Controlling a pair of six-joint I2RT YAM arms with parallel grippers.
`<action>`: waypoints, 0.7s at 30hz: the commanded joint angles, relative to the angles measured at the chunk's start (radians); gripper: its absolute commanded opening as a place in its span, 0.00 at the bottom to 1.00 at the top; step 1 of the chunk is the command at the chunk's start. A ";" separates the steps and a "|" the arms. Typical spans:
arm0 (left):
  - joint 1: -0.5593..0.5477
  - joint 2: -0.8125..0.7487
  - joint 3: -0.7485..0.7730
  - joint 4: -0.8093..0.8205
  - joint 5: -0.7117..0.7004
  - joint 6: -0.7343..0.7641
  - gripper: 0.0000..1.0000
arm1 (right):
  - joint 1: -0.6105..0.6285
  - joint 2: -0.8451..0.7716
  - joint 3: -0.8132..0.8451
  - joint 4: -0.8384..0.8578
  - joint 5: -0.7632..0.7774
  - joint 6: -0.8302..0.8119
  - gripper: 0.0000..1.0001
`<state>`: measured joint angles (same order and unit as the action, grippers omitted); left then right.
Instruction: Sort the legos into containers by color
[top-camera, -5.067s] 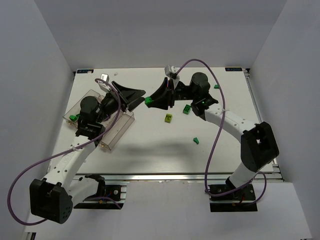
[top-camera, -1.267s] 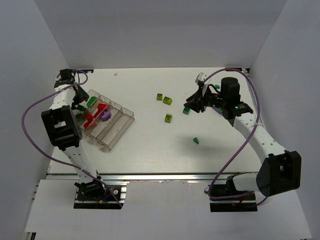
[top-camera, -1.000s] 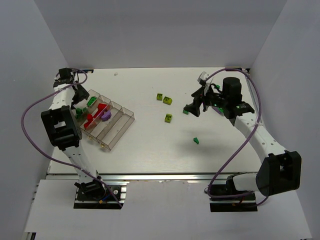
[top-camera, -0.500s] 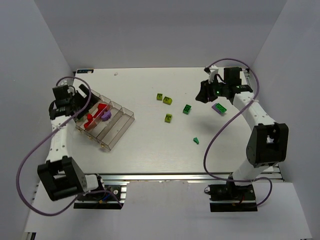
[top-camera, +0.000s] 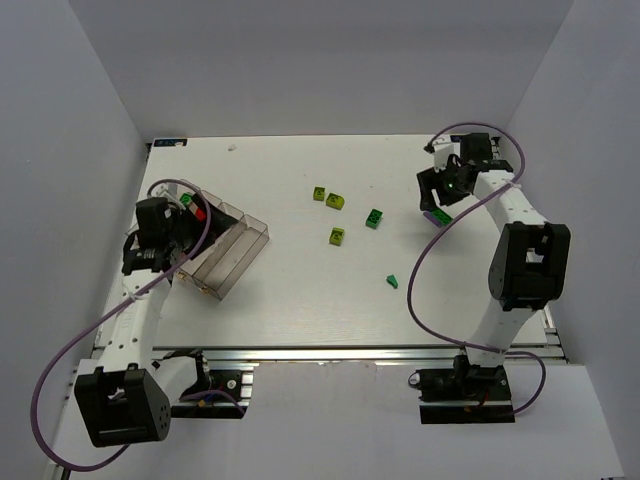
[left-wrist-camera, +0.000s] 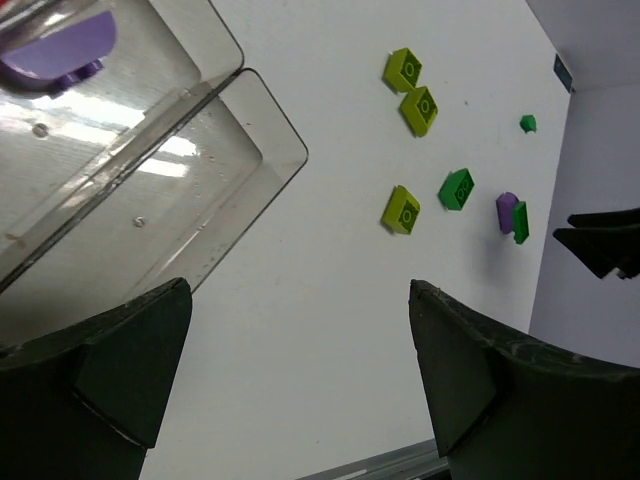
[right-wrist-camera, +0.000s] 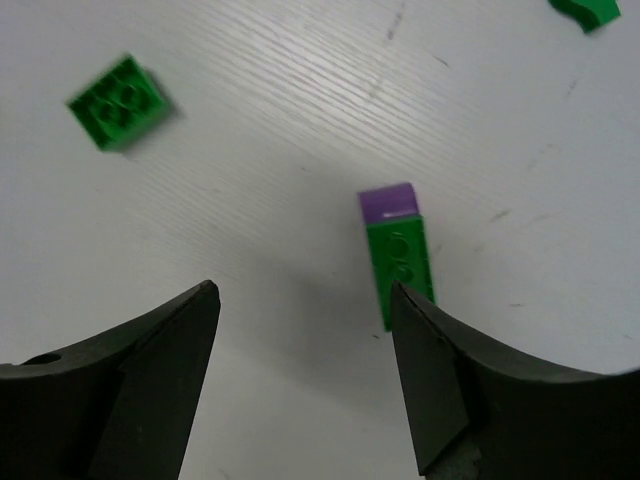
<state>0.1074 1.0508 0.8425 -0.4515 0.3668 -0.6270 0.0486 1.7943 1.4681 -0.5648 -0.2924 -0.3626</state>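
Observation:
The containers are one clear divided tray (top-camera: 232, 250) at the left; a red lego (top-camera: 198, 212) and a green one (top-camera: 186, 199) show in it. In the left wrist view a purple lego (left-wrist-camera: 55, 45) lies in a compartment of the tray (left-wrist-camera: 215, 175). My left gripper (top-camera: 192, 238) (left-wrist-camera: 300, 292) hangs open and empty over the tray's near side. Three yellow-green legos (top-camera: 319, 194) (top-camera: 334, 201) (top-camera: 338, 236) and two green ones (top-camera: 374, 217) (top-camera: 392, 281) lie mid-table. My right gripper (top-camera: 436, 198) (right-wrist-camera: 303, 295) is open above a joined purple-and-green piece (right-wrist-camera: 398, 250), which lies by its right fingertip.
White walls close the table (top-camera: 300, 300) on three sides, and the right wall is close behind the right arm. A small green piece (left-wrist-camera: 527, 122) lies far back right. Purple cables (top-camera: 420, 290) loop off both arms. A metal rail (top-camera: 350, 350) runs along the near edge.
My left gripper swung from the back-left corner to the tray's near side and opened wider. My right gripper moved from the green brick back-right to over the purple-and-green piece.

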 joint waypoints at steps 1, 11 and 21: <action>-0.026 -0.038 -0.051 0.082 0.043 -0.053 0.98 | -0.036 0.048 0.047 -0.101 0.070 -0.249 0.75; -0.072 -0.064 -0.075 0.100 0.032 -0.077 0.98 | -0.070 0.207 0.147 -0.168 0.137 -0.407 0.82; -0.074 -0.103 -0.092 0.079 0.018 -0.086 0.98 | -0.087 0.316 0.254 -0.250 0.111 -0.478 0.69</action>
<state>0.0372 0.9760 0.7609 -0.3813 0.3828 -0.7082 -0.0326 2.0846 1.6672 -0.7452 -0.1600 -0.7933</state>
